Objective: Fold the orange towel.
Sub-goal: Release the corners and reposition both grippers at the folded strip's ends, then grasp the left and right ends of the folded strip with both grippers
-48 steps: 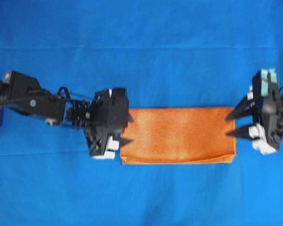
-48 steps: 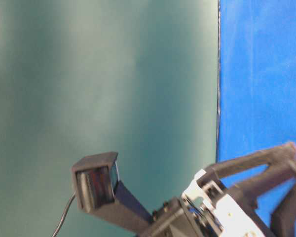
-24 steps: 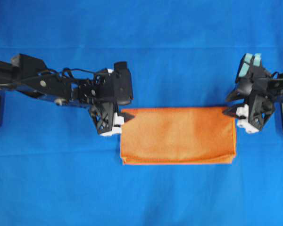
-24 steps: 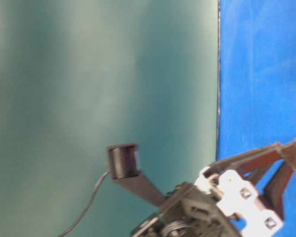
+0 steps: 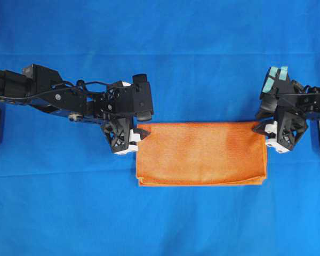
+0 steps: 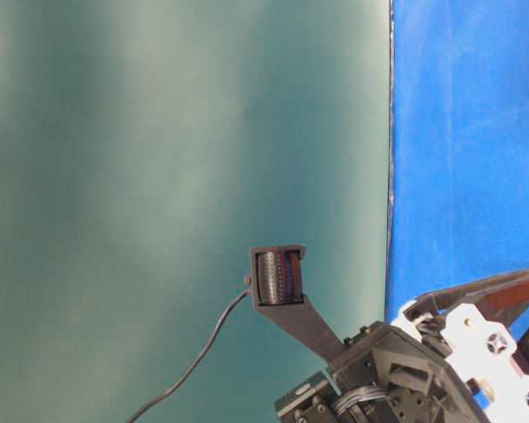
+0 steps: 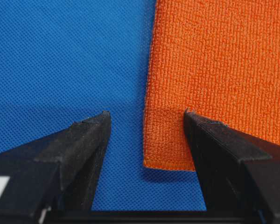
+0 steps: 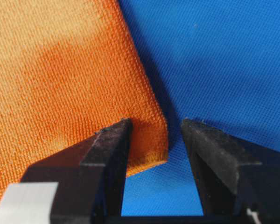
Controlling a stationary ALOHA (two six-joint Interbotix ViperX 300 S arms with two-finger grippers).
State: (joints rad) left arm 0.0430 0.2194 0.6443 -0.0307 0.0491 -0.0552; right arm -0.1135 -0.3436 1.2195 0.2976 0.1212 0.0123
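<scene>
The tabletop was covered by a blue cloth [image 5: 160,42], which filled the overhead view from edge to edge. In the table-level view a plain green wall [image 6: 176,176] was seen beside the blue surface, with part of one arm low in the picture.

The orange towel [image 5: 201,153] was laid flat near the middle of the cloth, folded into a wide rectangle with doubled layers visible along its near edge.

The left arm [image 5: 53,96] was stretched in from the left side, and the right arm [image 5: 309,104] from the right.

The left pincer [image 5: 140,132] was held at the towel's far left corner. In the left wrist view its fingers [image 7: 91,135] were set apart, one over the blue cloth and the other over the orange terry, with the corner's hem between them. Nothing was gripped.

The right pincer [image 5: 260,128] was held at the far right corner. In the right wrist view its fingers [image 8: 114,140] were likewise parted, the corner lying between them, one finger over the towel and the other over the cloth. Nothing was clamped.
</scene>
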